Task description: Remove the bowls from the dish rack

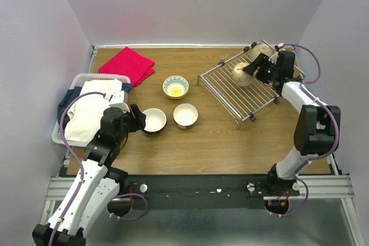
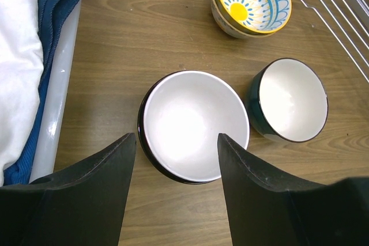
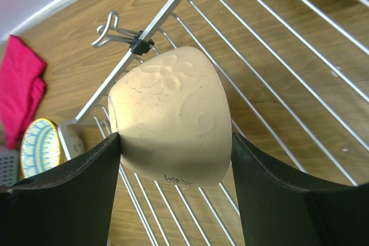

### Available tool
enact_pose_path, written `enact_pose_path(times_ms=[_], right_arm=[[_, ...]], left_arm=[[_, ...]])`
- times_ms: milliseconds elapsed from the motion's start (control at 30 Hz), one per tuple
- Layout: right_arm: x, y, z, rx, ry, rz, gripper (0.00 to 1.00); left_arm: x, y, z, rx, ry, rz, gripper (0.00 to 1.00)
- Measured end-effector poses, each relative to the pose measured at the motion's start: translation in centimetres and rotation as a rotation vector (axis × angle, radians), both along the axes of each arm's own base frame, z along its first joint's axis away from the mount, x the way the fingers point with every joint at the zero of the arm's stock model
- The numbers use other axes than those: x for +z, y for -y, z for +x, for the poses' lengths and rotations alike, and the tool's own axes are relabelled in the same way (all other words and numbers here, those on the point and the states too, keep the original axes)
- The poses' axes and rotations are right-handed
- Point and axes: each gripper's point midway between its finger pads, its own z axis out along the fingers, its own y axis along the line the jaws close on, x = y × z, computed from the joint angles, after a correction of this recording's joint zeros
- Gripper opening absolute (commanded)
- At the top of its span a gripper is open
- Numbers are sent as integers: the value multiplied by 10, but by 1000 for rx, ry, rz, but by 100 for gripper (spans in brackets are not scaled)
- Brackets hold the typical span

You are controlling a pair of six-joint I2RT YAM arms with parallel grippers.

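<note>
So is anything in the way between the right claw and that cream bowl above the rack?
No, nothing visible. The right gripper has a finger on each side of the cream bowl, touching it, just above the dish rack.

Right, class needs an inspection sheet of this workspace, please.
Surface: wooden table.
Job's things: dish rack holds one bowl, with tan bowl held above it; floral bowl, black bowl and teal bowl stand on the table.
Clutter: red cloth; white basket of cloths.
Hands: left hand open near black bowl; right hand closed on tan bowl.
Cables: purple cables along both arms.
Surroundings: plain walls.
</note>
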Motion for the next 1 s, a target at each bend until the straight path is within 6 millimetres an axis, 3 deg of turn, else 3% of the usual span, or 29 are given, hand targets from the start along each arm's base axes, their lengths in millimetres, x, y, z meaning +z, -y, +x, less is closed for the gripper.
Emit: enact_pose_path(times_ms=[200,467,667,800,1000], right_arm=[[14,-2,-12,38,40,-172,23],[33,-29,-30,124,119,-484,24],[61,-42,-40,154,219,-726,24],[77,-46,-49,163,276,-877,25],[84,-75,-74,261,384,-1115,26]], left_arm=[[-3,0,1,-1,-12,4,67],[-13,6,5,-17,-51,3,67],[-20,12,10,-27,-87,-15,68],[-16,16,15,-36,-94,-25,68],[-3,26,29,-58,-100,-40,68]])
